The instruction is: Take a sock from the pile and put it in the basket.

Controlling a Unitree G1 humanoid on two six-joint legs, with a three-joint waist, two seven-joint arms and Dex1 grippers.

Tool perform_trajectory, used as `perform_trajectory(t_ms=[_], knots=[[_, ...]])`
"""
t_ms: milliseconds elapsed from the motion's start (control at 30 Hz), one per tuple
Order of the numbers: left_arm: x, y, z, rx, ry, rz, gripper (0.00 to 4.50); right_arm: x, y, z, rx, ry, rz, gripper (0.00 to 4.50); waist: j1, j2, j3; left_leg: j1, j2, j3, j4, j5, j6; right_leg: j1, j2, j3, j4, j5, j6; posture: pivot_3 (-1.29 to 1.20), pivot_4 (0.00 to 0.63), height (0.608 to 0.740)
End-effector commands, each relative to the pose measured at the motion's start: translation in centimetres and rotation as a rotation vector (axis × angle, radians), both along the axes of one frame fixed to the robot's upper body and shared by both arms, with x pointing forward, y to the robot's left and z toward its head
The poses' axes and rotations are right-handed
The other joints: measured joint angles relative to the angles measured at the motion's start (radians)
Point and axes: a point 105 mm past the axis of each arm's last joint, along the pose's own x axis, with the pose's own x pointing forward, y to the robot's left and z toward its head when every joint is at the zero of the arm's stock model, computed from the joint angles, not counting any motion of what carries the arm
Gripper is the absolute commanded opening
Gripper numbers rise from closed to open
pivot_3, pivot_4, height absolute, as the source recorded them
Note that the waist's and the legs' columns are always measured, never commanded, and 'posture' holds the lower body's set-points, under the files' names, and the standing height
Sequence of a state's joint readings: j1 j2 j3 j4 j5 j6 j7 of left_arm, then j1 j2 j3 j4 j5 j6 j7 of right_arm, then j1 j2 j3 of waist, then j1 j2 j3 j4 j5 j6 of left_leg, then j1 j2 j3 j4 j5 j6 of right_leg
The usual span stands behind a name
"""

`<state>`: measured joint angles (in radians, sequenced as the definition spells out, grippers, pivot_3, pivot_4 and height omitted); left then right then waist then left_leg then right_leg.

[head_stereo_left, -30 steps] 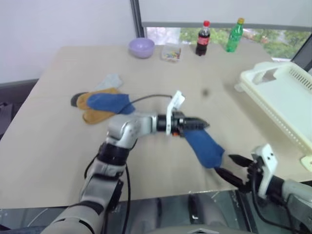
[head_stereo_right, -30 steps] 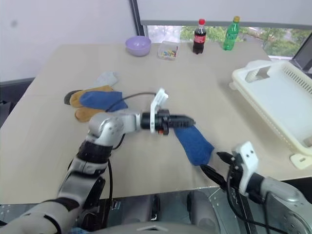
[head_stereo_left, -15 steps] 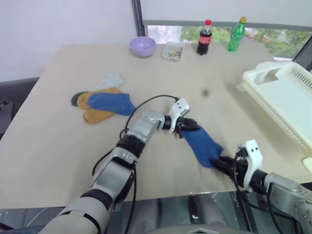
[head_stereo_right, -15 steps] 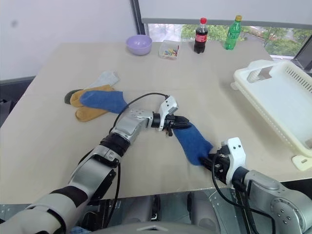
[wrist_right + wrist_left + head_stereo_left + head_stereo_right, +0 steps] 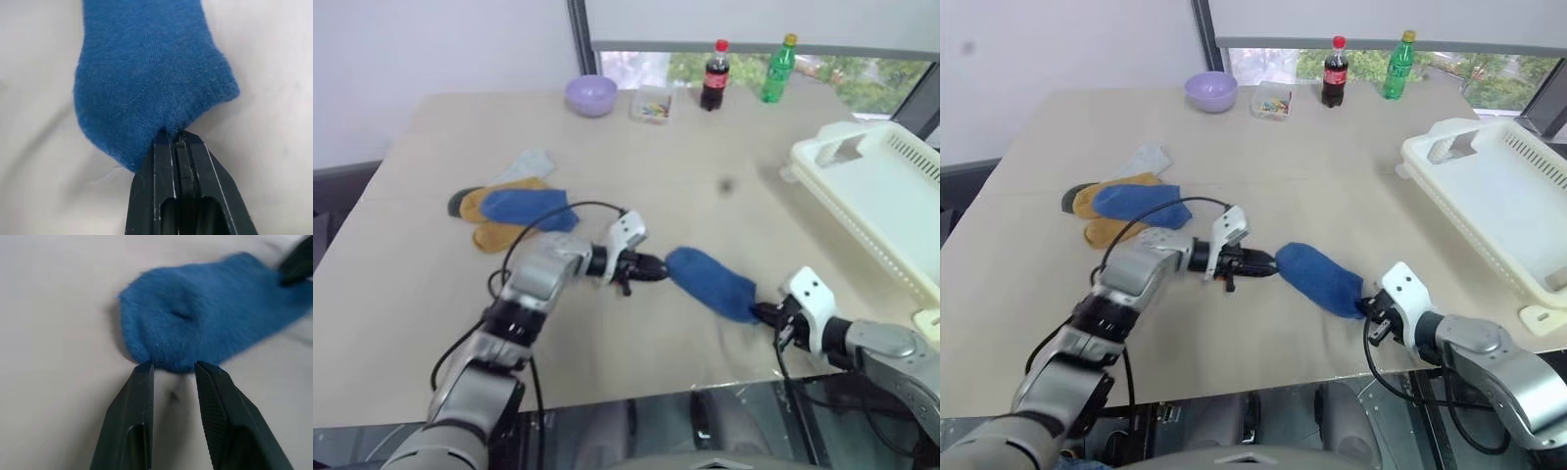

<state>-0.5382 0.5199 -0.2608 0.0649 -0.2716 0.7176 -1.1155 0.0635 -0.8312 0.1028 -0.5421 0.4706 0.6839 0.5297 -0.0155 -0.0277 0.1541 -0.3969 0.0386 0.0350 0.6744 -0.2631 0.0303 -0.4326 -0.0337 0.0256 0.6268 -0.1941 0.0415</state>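
Observation:
A royal blue sock (image 5: 705, 279) lies on the table apart from the pile (image 5: 509, 208), a heap of blue, mustard, pale grey and dark socks at the left. My left gripper (image 5: 646, 269) stands open just short of the sock's left end, with nothing between its fingers (image 5: 142, 382). My right gripper (image 5: 759, 313) is shut on the sock's other end, where its black tips (image 5: 171, 142) pinch the fabric (image 5: 146, 73). The cream-white slotted basket (image 5: 886, 196) stands at the right edge of the table, a good way from both grippers.
A lilac bowl (image 5: 591, 95), a small clear box (image 5: 653, 106), a cola bottle (image 5: 713, 75) and a green bottle (image 5: 773, 70) line the table's far edge. The front edge of the table runs just beneath my right gripper.
My left gripper has let go of the blue sock and drawn back to the left. My right gripper came forward and shut on the sock's near end. The sock now lies flatter.

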Motion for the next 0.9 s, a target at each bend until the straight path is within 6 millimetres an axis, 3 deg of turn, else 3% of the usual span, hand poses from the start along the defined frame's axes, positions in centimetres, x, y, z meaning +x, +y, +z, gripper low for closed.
perform_trajectory(t_ms=[33, 133, 200, 333, 467, 900], knots=[[-1.3, 0.3, 2.9, -0.105, 0.015, 0.016, 1.4, 0.4, 1.4, 1.3, -0.03, -0.154, 0.226, 0.06, 0.002, 0.0, 0.001, 0.0, 0.0, 0.0, 0.0, 0.0, 0.0, 0.0, 0.0, 0.0, 0.0, 0.0, 0.0, 0.0, 0.15, 0.74], [-1.6, 0.9, 5.5, -0.24, 0.055, 0.051, 1.4, 1.0, 1.4, 1.4, -0.083, -0.224, 0.336, 0.06, 0.007, 0.0, 0.002, -0.001, 0.0, -0.001, 0.0, 0.0, 0.0, -0.001, 0.0, -0.002, 0.0, 0.0, 0.0, 0.0, 0.15, 0.74], [-2.1, 1.5, 6.3, -0.269, 0.078, 0.063, 1.4, 2.2, 1.2, 1.4, -0.146, -0.288, 0.378, 0.06, 0.006, 0.0, 0.003, -0.001, 0.0, -0.001, 0.0, 0.0, 0.0, 0.0, 0.0, -0.002, 0.0, 0.0, 0.0, 0.0, 0.15, 0.74], [-4.7, 1.8, 5.9, -0.269, 0.156, 0.016, 1.4, 4.4, 0.9, 1.8, -0.228, -0.396, 0.42, 0.06, -0.002, 0.0, 0.003, 0.0, 0.0, 0.001, 0.0, 0.0, 0.0, 0.0, 0.0, 0.0, 0.0, 0.0, 0.0, 0.0, 0.15, 0.74], [-6.6, 1.7, 5.2, -0.261, 0.189, -0.004, 1.4, 4.6, 1.0, 1.9, -0.259, -0.481, 0.527, 0.06, 0.003, 0.001, 0.004, -0.001, 0.0, 0.001, 0.0, 0.0, 0.0, -0.001, 0.0, 0.0, 0.0, 0.0, 0.0, 0.0, 0.15, 0.74], [-3.8, 2.2, 5.3, -0.316, 0.156, 0.139, 1.4, 3.1, 1.4, 1.1, -0.3, -0.632, 0.809, 0.06, 0.002, 0.001, 0.005, 0.0, 0.0, 0.001, 0.002, 0.0, 0.0, 0.0, 0.0, 0.0, 0.002, 0.0, 0.0, 0.0, 0.15, 0.74]])
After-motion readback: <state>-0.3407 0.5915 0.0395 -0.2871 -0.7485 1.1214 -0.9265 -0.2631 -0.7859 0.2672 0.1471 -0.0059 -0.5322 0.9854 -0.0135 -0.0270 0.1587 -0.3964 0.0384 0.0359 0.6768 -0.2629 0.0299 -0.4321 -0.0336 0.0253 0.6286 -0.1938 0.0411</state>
